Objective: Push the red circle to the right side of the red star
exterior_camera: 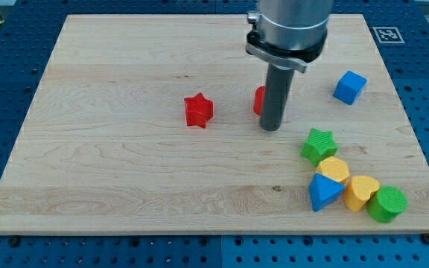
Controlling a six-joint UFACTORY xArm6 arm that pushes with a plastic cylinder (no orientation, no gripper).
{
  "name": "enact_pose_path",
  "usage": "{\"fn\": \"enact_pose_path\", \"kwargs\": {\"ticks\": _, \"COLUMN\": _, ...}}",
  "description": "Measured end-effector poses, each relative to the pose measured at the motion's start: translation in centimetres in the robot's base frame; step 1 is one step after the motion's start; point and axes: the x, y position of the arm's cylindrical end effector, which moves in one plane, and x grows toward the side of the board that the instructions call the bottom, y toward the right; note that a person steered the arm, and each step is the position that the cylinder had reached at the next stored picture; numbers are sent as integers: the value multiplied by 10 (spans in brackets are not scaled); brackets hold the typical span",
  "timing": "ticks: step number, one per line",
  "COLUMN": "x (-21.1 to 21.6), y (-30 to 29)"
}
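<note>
The red star (pixel 198 110) lies a little left of the board's middle. The red circle (pixel 259 100) lies to the star's right, mostly hidden behind my rod, with only its left edge showing. My tip (pixel 272 128) rests on the board just to the right of and slightly below the red circle, touching or very close to it.
A blue cube (pixel 349 87) sits at the right. A cluster at the lower right holds a green star (pixel 319 145), a yellow block (pixel 334 170), a blue triangle-like block (pixel 323 193), a yellow heart (pixel 361 192) and a green cylinder (pixel 386 204). The wooden board (pixel 125 179) ends at the view's bottom.
</note>
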Motion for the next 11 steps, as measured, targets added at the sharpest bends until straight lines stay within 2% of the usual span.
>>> {"fn": "enact_pose_path", "kwargs": {"ticks": 2, "x": -12, "y": 46}}
{"fn": "enact_pose_path", "kwargs": {"ticks": 3, "x": -45, "y": 46}}
{"fn": "enact_pose_path", "kwargs": {"ticks": 4, "x": -60, "y": 46}}
{"fn": "enact_pose_path", "kwargs": {"ticks": 5, "x": -57, "y": 45}}
{"fn": "enact_pose_path", "kwargs": {"ticks": 7, "x": -51, "y": 18}}
{"fn": "enact_pose_path", "kwargs": {"ticks": 10, "x": -48, "y": -79}}
{"fn": "enact_pose_path", "kwargs": {"ticks": 11, "x": -48, "y": -59}}
